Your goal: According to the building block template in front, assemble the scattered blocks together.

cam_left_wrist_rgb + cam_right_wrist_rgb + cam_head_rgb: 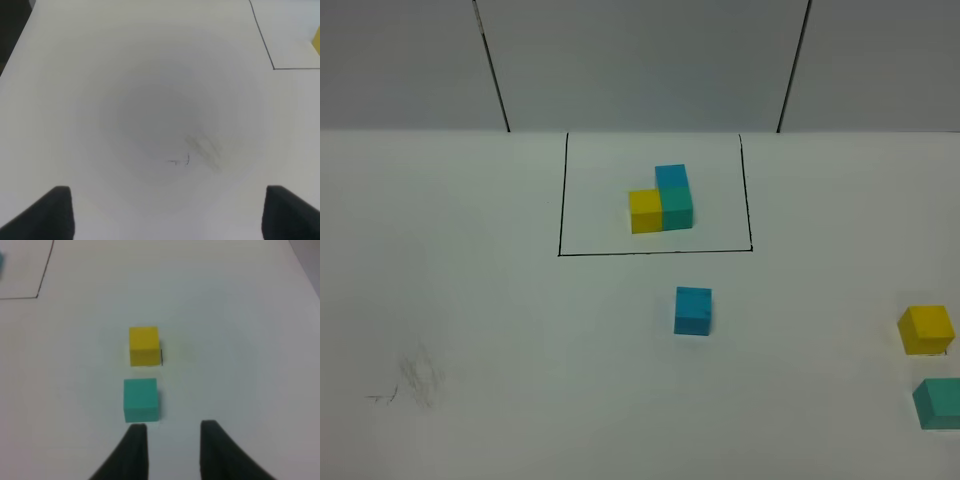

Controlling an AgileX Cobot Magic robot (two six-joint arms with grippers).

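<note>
From high up: finds the template [662, 200] inside a drawn box [655, 253] at the far middle of the desk [520, 330], with yellow on the left, teal beside it and blue behind the teal. Finds nothing assembled yet: blue cube [693, 310] alone just in front of the box, yellow cube [926, 330] and teal cube [940, 402] well off at the right edge, near each other but apart. Shows neither arm. Reads as the very start, with a first pick pending.

From the left wrist: shows the left pincer [168, 192] spread wide and empty over bare desk, with only a scuff [202, 150] beneath and a corner of the box off to one side.

From the right wrist: shows the right pincer [172, 432] only partly closed, gripping nothing, just short of the teal cube and a little aside of it, with the yellow one beyond. Calls next for opening those jaws, centring over the teal cube and lowering around it. Needs care with the yellow neighbour close behind; otherwise meets no visible obstacle toward the blue cube.
</note>
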